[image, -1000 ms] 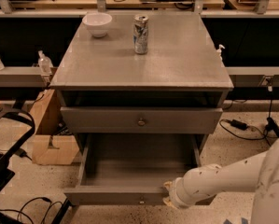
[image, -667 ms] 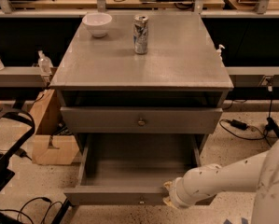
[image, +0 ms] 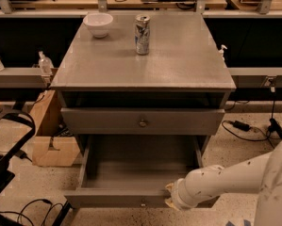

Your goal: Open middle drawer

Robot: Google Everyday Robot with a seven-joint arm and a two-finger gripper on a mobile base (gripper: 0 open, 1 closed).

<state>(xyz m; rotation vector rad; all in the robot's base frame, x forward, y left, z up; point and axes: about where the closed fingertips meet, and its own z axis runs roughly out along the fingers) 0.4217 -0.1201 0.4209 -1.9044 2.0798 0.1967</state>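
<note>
Camera view: end effector by drawer

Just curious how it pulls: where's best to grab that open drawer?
By the small round knob centred on the flat front of the middle drawer, coming straight from the front; nothing else sticks out. The gripper sits right of that knob.

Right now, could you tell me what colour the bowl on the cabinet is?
White bowl, clearest in the camera view; the gripper sits at the pulled-out drawer.

The grey, brass-knobbed middle drawer stands pulled well out past the tabletop's front edge, gripper at its front.
</note>
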